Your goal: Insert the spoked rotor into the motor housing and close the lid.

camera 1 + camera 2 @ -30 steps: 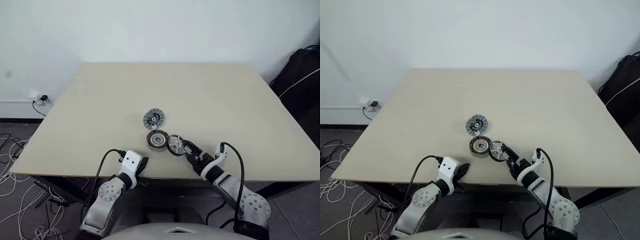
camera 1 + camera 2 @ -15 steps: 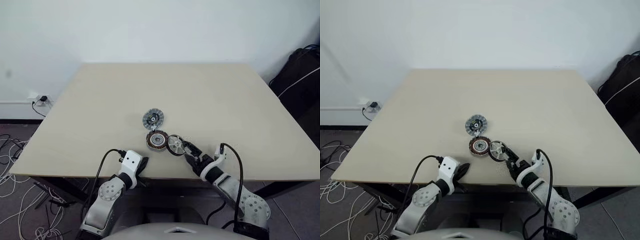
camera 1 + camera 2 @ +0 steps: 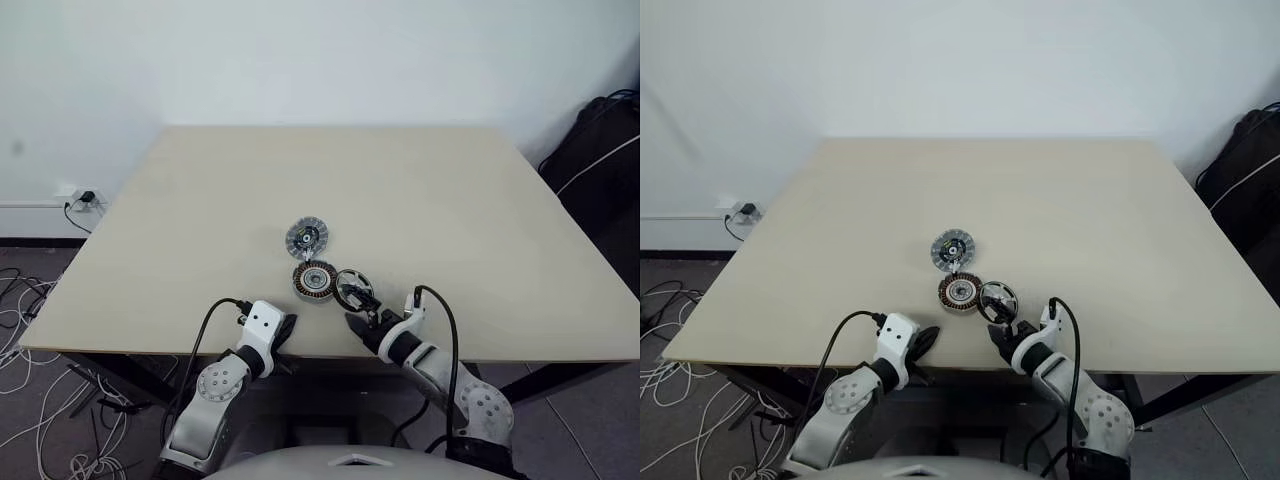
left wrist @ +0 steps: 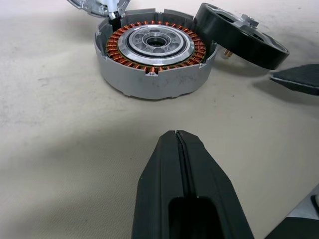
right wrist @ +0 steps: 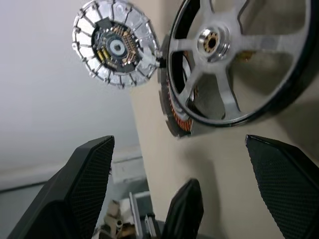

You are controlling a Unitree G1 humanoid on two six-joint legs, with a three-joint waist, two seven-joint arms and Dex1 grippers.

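- Beside the motor housing [image 3: 315, 280], on its right and leaning against its rim, the spoked rotor [image 3: 354, 289] sits tilted, not inserted yet.
- lid [image 3: 307, 237] stands propped open at a tilt just behind the motor housing, slit face up, touching its far rim.
- right gripper [image 3: 362, 319] just short of the spoked rotor on the near side, fingers [image 5: 89, 174] spread wide, nothing held.
- Step in hand, my read: grasp the rotor. Straddle the dark rim with both fingers, close on opposite edges, not on the spokes.
- Risk: a nudge could knock it flat or shift the motor housing, so approach slowly.
- left gripper [image 4: 177, 144] in front of the motor housing, fingers pressed together, empty; could brace the housing.
- table [image 3: 450, 210] otherwise bare around the motor housing.
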